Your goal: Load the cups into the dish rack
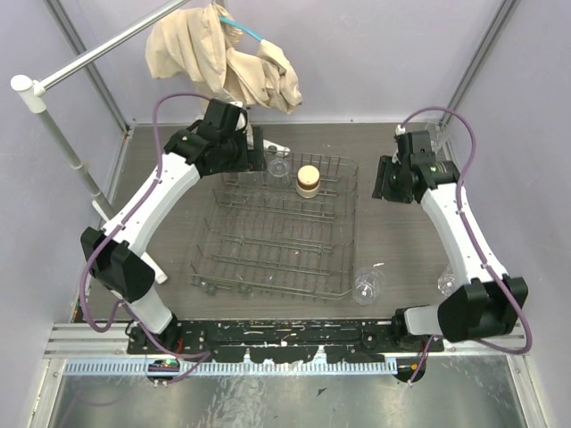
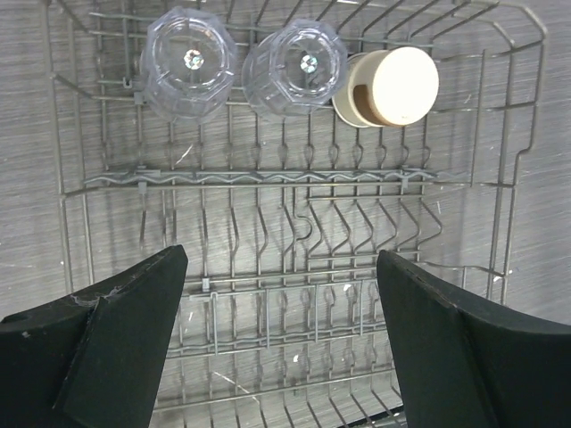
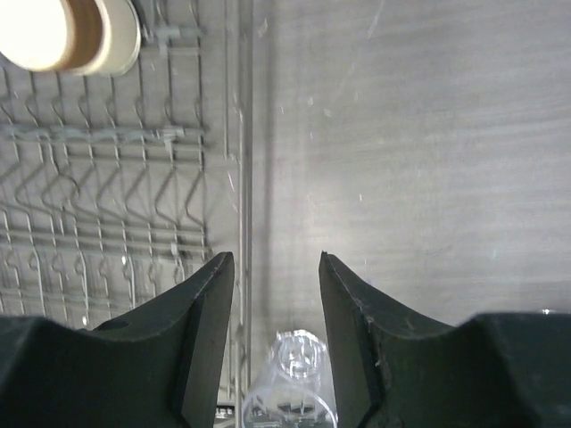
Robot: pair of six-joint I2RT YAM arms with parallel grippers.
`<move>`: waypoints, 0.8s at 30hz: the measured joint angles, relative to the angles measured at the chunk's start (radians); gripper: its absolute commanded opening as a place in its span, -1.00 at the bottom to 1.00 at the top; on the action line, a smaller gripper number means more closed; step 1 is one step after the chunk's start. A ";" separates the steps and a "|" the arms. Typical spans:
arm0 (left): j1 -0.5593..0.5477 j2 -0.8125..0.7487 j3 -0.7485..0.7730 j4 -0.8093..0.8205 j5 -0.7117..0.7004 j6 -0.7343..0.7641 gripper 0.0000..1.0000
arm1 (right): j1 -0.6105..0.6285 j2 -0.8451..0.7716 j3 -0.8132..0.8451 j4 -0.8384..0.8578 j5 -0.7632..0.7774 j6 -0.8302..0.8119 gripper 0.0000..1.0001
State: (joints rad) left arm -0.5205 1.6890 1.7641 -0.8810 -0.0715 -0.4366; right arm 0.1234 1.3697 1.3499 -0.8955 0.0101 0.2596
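The grey wire dish rack (image 1: 268, 259) sits mid-table. In its back row stand two clear cups, bottoms up (image 2: 189, 73) (image 2: 294, 68), and a tan cup (image 2: 388, 86) (image 1: 308, 181). My left gripper (image 2: 281, 267) (image 1: 248, 159) hangs open, high over the rack and clear of the cups, with nothing between its fingers. My right gripper (image 3: 277, 267) (image 1: 384, 178) is open and empty above bare table just right of the rack's side wire (image 3: 241, 178). Below it a clear cup (image 3: 294, 383) (image 1: 368, 285) lies on the table by the rack's front right corner. Another clear cup (image 1: 449, 283) rests near the right arm's elbow.
A beige cloth (image 1: 223, 53) hangs from a white pole (image 1: 53, 98) at the back left. Pale lavender-grey walls close the table on three sides. Bare wood-grain table (image 3: 428, 160) lies right of the rack.
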 measured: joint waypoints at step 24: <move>-0.058 -0.006 0.029 0.016 0.138 -0.021 0.89 | 0.006 -0.482 -0.416 -0.316 -0.020 0.115 -0.12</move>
State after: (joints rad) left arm -0.5785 1.6829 1.7931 -0.8654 0.0669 -0.4580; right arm 0.1295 0.8875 0.9337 -1.2118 -0.0097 0.3744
